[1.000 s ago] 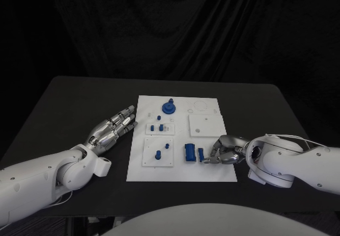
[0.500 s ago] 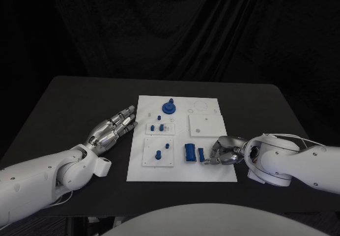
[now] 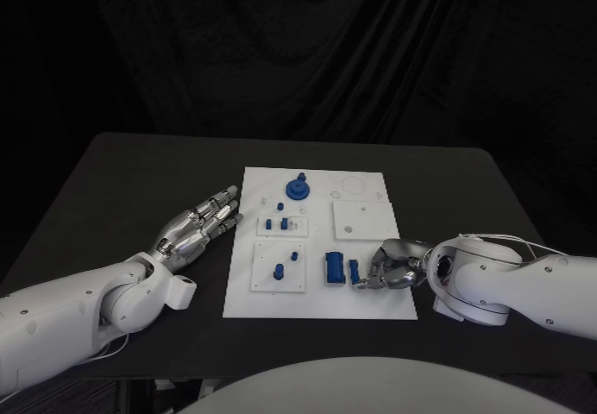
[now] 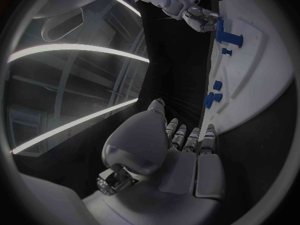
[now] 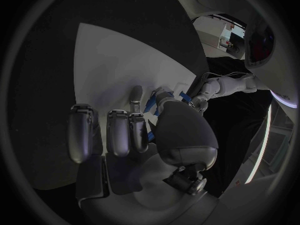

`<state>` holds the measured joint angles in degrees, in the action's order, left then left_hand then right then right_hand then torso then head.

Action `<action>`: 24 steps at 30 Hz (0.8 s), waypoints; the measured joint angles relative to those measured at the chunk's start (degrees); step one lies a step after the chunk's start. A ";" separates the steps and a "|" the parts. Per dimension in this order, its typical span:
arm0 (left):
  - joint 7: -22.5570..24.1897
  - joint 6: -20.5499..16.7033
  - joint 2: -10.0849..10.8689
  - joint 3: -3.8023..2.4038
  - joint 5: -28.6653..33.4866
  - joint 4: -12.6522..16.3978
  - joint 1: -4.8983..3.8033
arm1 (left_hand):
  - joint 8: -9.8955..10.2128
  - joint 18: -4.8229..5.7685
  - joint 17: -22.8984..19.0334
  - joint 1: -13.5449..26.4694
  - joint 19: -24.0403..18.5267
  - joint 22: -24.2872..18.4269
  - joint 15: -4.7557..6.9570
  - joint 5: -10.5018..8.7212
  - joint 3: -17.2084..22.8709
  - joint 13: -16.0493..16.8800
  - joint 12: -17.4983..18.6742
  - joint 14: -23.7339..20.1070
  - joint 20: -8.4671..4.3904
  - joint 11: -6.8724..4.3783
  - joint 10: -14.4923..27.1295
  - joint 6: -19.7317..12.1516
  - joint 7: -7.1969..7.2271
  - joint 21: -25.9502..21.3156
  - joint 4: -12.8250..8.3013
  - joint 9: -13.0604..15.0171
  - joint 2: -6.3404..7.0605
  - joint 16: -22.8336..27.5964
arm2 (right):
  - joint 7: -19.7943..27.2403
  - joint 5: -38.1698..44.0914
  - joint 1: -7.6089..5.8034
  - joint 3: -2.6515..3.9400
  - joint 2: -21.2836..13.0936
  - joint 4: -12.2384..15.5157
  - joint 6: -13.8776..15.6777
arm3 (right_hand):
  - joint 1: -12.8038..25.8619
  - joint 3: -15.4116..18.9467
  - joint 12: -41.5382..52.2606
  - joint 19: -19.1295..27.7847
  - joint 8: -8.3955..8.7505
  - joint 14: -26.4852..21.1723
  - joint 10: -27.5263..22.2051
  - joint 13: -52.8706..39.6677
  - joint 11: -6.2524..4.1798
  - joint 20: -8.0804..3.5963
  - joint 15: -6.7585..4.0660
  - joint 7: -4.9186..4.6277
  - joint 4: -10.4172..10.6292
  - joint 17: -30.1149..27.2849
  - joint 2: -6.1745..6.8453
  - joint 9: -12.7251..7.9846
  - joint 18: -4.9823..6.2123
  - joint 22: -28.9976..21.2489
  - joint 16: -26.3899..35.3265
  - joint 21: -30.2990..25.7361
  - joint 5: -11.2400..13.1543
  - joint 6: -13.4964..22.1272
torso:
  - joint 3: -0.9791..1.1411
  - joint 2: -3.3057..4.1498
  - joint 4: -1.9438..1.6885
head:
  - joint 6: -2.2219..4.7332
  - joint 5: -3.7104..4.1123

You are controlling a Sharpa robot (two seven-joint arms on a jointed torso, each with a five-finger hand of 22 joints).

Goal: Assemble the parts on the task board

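The white task board (image 3: 373, 302) lies in the middle of the black table. On it stand a blue knob (image 3: 296, 187) at the far end, small blue pegs (image 3: 282, 224) in a raised white block, and two more pegs (image 3: 279, 272) in a nearer block. A larger blue block (image 3: 335, 266) stands near the board's front. Right beside it my right hand (image 3: 392, 266) is curled in, pinching a slim blue peg (image 3: 355, 273) at its fingertips; the right wrist view shows that peg (image 5: 149, 106) by the thumb. My left hand (image 3: 199, 226) lies flat, fingers straight, at the board's left edge, holding nothing.
One plain white plate (image 3: 362, 218) with holes sits on the board's right half. In the left wrist view the board (image 4: 262, 80) runs beside my left hand (image 4: 181, 145), with the right hand (image 4: 200, 20) at its far end. Black table (image 3: 137, 172) surrounds the board.
The right hand has shifted very slightly by the blue block, still pinching the peg. The left arm has not moved.
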<state>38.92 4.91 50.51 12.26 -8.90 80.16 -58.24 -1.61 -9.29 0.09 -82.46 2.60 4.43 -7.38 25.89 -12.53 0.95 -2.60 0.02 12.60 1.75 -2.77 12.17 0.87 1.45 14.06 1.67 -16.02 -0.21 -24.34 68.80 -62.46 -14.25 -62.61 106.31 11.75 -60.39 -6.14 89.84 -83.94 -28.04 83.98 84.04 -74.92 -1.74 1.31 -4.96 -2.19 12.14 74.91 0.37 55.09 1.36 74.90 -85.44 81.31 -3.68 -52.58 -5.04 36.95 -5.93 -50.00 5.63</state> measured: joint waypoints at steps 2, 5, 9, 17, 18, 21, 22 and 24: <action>0.00 0.04 0.00 0.00 0.00 -0.01 0.00 | 0.00 -0.01 0.00 0.00 0.00 0.00 0.00 0.00 0.00 0.00 0.00 0.00 0.00 0.00 0.00 0.00 0.00 0.00 0.00 0.00 0.00 0.00 | -0.01 -0.15 0.00 0.00 0.04 -0.02 -0.14 | -0.80 0.22 0.00 -0.01 -0.37 0.13 0.00 0.00 0.00 0.01 -0.13 0.09 -0.22 0.00 -0.30 0.41 0.00 0.00 0.00 -0.33 0.00 0.09 | 0.00 -0.01 0.00 | 0.00 -0.02; 0.00 0.09 -0.02 0.00 0.00 -0.04 0.01 | 0.00 0.00 0.01 0.00 0.00 0.00 0.00 0.00 0.00 0.00 0.00 0.00 0.00 0.00 0.00 0.00 0.00 0.00 0.00 0.00 0.00 0.00 | -0.01 -0.36 0.00 0.02 0.13 -0.06 -0.38 | -2.53 0.25 0.00 -0.01 -1.11 0.01 0.00 0.00 -0.01 0.01 -0.43 0.41 -1.65 0.00 0.23 0.96 0.00 0.00 0.00 -0.33 -0.30 0.41 | 0.00 -0.02 -0.01 | 0.00 -0.09; 0.00 0.17 -0.03 0.00 0.00 -0.06 0.04 | 0.00 0.00 0.00 0.00 0.00 0.00 0.00 0.00 0.17 0.00 0.00 0.00 0.00 0.00 0.00 0.21 -0.19 0.00 -0.17 0.00 0.00 0.00 | 0.01 -0.72 0.00 0.04 0.21 -0.20 -0.65 | -4.26 0.29 0.00 -0.22 -1.75 0.01 0.00 0.00 0.00 -0.20 -0.43 0.49 -2.69 0.00 0.32 1.68 0.00 0.00 0.00 -0.33 -1.39 0.93 | 0.01 -0.04 -0.02 | 0.00 -0.12; 0.00 0.26 -0.04 0.00 0.00 -0.09 0.06 | 0.00 -0.01 -0.03 0.00 0.00 0.00 0.00 0.00 0.00 0.00 0.00 0.00 0.00 0.00 0.00 0.02 -0.38 0.00 -0.33 -0.01 0.00 0.00 | 0.13 -1.42 0.00 0.10 0.26 -0.31 -1.02 | -5.54 0.52 0.00 -0.22 -2.76 0.01 0.00 0.01 0.00 -0.20 -0.43 0.52 -3.70 0.00 0.69 2.56 0.00 0.00 0.00 -0.33 -1.62 1.79 | 0.01 -0.04 0.01 | 0.00 -0.24; 0.00 0.27 -0.04 0.00 0.00 -0.09 0.06 | 0.00 0.00 -0.04 0.00 0.00 0.00 0.00 0.00 0.00 0.00 0.00 0.00 0.00 0.00 0.00 0.02 -0.38 0.00 -0.33 -0.01 0.00 0.00 | 0.18 -1.54 -0.01 0.10 0.26 -0.30 -1.09 | -5.61 0.55 0.00 -0.22 -2.84 0.01 0.00 0.01 0.00 -0.20 -0.42 0.49 -3.72 0.00 0.72 2.64 0.00 0.00 0.00 -0.33 -1.62 1.97 | 0.01 -0.04 0.01 | 0.00 -0.24; 0.00 0.28 -0.04 0.00 0.00 -0.11 0.07 | 0.00 0.00 -0.04 0.00 0.00 0.00 0.00 0.00 0.00 0.00 0.00 0.00 0.00 0.00 0.00 0.02 -0.38 0.00 -0.33 -0.01 0.00 0.00 | 0.29 -1.75 -0.01 0.10 0.25 -0.24 -1.22 | -6.06 0.84 0.00 -0.22 -3.20 0.01 0.00 0.01 0.00 -0.20 -0.43 0.39 -4.01 0.00 0.76 2.95 0.00 0.00 0.00 -0.33 -1.39 2.07 | 0.01 -0.03 0.01 | 0.00 -0.24; 0.00 0.29 -0.05 0.00 0.00 -0.11 0.07 | 0.00 0.00 -0.04 0.00 0.00 0.00 0.00 0.00 0.00 0.00 0.00 0.00 0.00 0.00 0.00 0.02 -0.38 0.00 -0.33 -0.01 0.00 0.00 | 0.33 -1.82 -0.01 0.10 0.22 -0.20 -1.24 | -6.06 0.86 0.00 -0.21 -3.27 0.01 0.00 0.01 0.00 -0.20 -0.42 0.38 -4.04 0.00 0.76 3.00 0.00 0.00 0.00 -0.33 -1.33 2.08 | 0.01 -0.03 0.01 | 0.00 -0.24; 0.00 0.29 -0.05 0.00 0.00 -0.11 0.08 | 0.00 -0.01 -0.04 0.00 0.00 0.00 0.00 0.00 0.01 0.00 0.00 0.00 0.00 0.00 0.00 0.02 -0.38 0.00 -0.34 -0.01 0.00 0.00 | 0.44 -1.95 -0.01 0.07 0.09 -0.10 -1.24 | -6.06 1.00 0.00 -0.22 -3.68 0.01 0.00 0.01 0.00 -0.20 -0.42 0.47 -4.17 0.00 0.76 3.21 0.00 0.00 0.00 -0.33 -0.92 2.38 | 0.01 -0.03 0.01 | 0.00 -0.27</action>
<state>38.92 5.19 50.46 12.26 -8.90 80.05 -58.16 -1.61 -9.30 0.05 -82.46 2.60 4.43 -7.37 25.89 -12.52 0.95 -2.60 0.02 12.60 1.75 -2.77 12.19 0.49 1.45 13.72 1.66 -16.02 -0.21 -23.90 66.85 -62.47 -14.18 -62.51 106.21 10.51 -66.45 -5.14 89.84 -84.16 -31.72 83.99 84.04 -74.91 -1.74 1.12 -5.39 -1.73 7.97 74.91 1.13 58.30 1.36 74.90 -85.45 80.98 -4.60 -50.19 -5.04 36.93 -5.92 -50.00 5.36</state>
